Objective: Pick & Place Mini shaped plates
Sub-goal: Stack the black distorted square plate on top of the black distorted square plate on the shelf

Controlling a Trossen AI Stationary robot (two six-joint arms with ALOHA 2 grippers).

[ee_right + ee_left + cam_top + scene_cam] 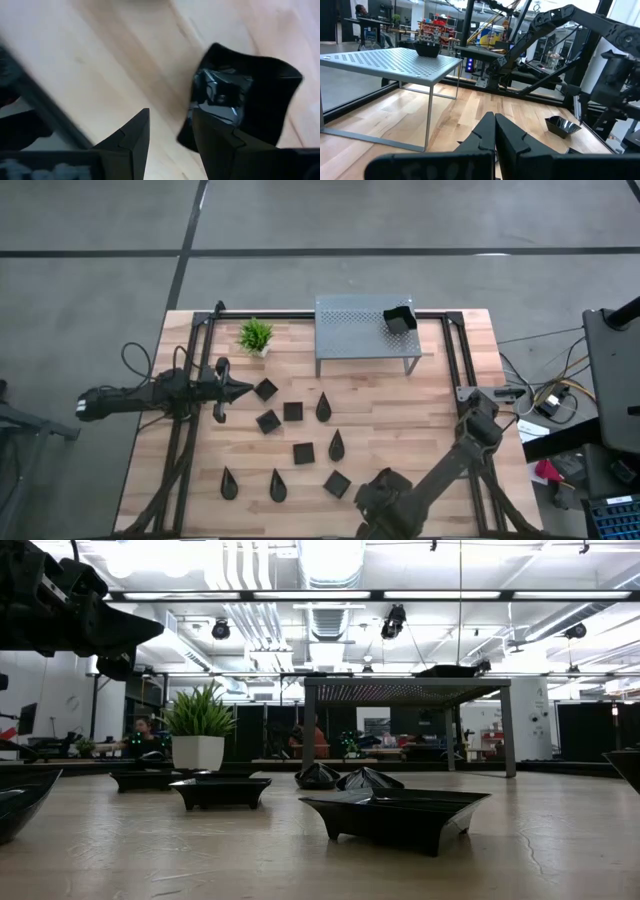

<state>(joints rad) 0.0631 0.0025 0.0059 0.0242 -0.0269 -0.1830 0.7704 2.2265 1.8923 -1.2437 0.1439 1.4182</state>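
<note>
A shelf stands at the far side of the table, with one deep plate on its right end. A potted plant sits left of it. The other small plates lie spread nearer, in the middle.

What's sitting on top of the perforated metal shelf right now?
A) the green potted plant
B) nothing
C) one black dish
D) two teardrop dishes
C: the high view shows a single black dish on the far right corner of the grey perforated shelf, while the potted plant stands on the table beside the shelf.
</note>
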